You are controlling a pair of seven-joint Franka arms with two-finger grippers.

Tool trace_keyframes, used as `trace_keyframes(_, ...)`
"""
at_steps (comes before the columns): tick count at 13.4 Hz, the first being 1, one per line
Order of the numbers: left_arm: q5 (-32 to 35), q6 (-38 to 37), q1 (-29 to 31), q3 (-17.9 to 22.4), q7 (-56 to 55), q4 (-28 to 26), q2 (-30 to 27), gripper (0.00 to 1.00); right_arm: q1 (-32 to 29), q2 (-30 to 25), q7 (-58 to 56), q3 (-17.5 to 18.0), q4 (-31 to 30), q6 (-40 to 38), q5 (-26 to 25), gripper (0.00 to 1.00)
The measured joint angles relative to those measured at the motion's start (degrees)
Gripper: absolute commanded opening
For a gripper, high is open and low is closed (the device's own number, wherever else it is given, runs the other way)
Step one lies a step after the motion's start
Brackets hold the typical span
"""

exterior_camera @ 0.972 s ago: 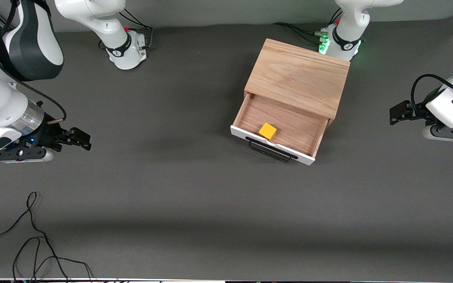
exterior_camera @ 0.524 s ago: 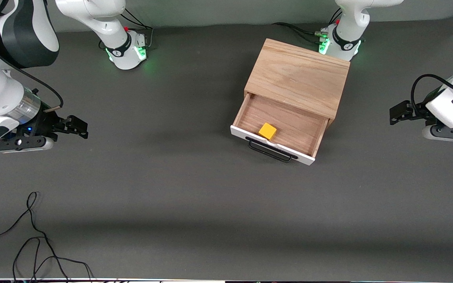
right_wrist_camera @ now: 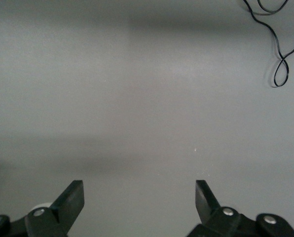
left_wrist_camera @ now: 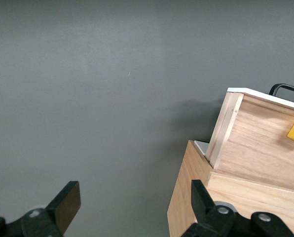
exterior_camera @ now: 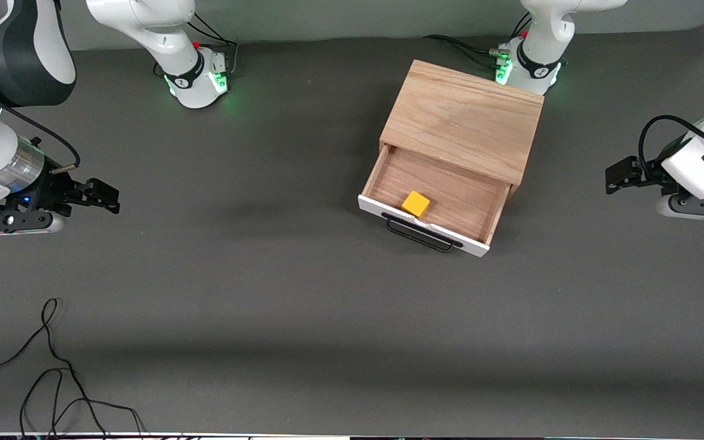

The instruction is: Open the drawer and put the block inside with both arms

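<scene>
Yellow block (exterior_camera: 416, 203) sits in the open drawer (exterior_camera: 434, 198), well apart from both empty, open-jawed grippers, left gripper (exterior_camera: 618, 174) and right gripper (exterior_camera: 104, 197); any stray sweep risks knocking the protruding drawer.

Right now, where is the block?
The block lies inside the open drawer, close to its white front panel, toward the right arm's end.

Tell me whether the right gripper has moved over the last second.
Yes. In the front view the right gripper has drawn farther from the open drawer toward the right arm's end of the table, its jaws open and empty.
</scene>
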Motion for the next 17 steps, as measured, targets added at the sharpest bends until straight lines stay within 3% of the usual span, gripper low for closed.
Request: trace_keyframes(17,0.0,0.0,0.0,0.0,0.0,0.0,0.0,1.00,0.3,0.2,4.1,-0.2,0.7,-2.8,1.4,1.00)
